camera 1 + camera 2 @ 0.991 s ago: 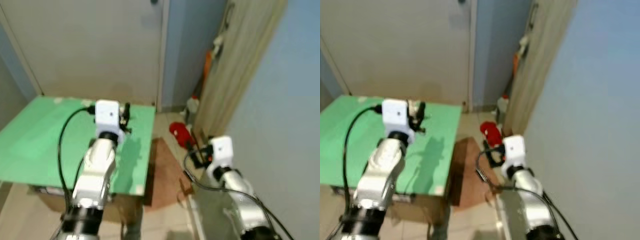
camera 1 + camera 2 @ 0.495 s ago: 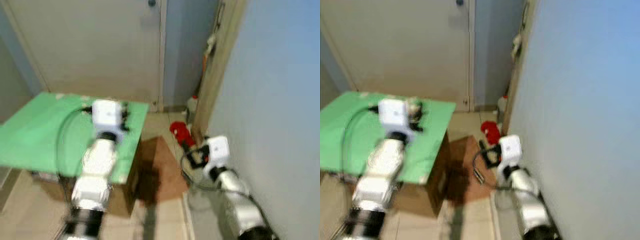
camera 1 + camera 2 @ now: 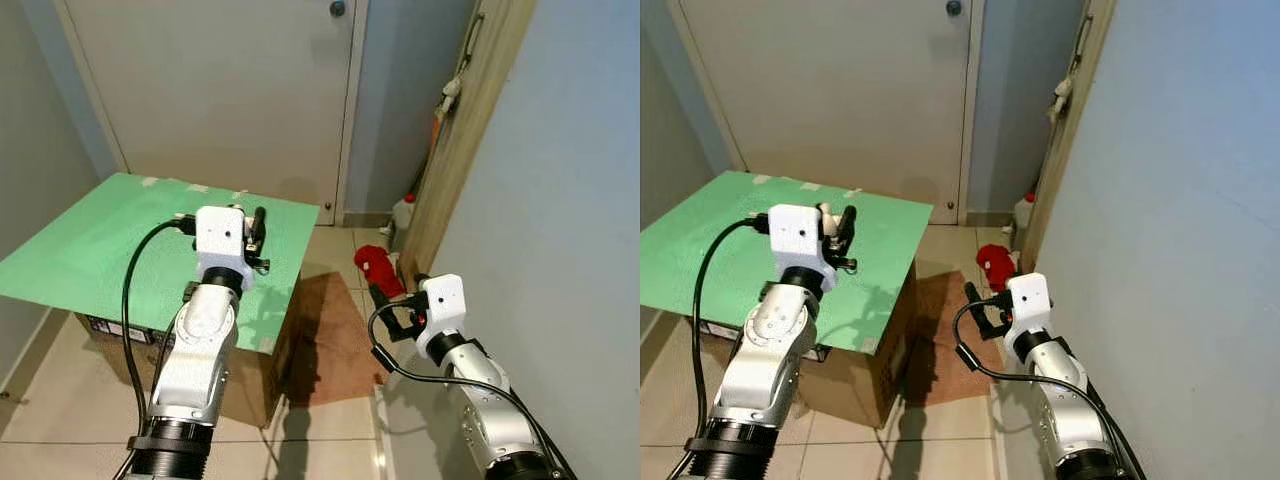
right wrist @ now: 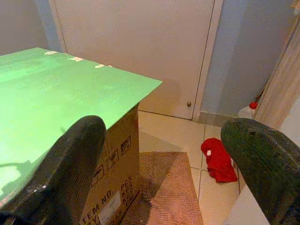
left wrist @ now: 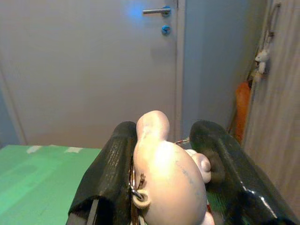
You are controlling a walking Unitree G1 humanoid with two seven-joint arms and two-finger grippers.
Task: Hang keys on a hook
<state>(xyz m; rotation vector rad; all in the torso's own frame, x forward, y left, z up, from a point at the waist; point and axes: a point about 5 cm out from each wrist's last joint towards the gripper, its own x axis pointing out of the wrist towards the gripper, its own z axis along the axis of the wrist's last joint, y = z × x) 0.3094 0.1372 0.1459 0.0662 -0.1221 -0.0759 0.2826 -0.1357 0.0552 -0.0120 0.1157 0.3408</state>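
The left gripper (image 5: 164,187) is clamped on the keys (image 5: 168,180): its two black fingers (image 5: 110,173) press either side of a smooth, rounded, cream-pink fob, and a small metal ring and a bit of chain show at the fob's lower edge, against the inner face of one finger. The fob fills the gap between the jaws, and its narrow rounded end rises a little above the fingertips. In the head views this left gripper (image 3: 255,232) is raised, fingers pointing up and forward, over the right part of the green board (image 3: 110,250), near that board's far right corner. The silver forearm rises steeply from below, capped by a white wrist block, with a black cable looping off to its left side.

The right gripper (image 4: 164,164) stands wide apart, holding nothing; its fingers are black and rounded. In the head views the right gripper (image 3: 982,312) is held low beside the blue wall (image 3: 1180,230), pointing forward past the cardboard box (image 4: 115,173).

The green board is flat and matte and lies on top of the printed cardboard box. On the tiled floor beside it lie a brown mat (image 3: 335,335) and a crumpled red cloth (image 4: 218,159). Behind stands a pale, plain door (image 5: 89,70) with a metal lever handle (image 5: 157,10).
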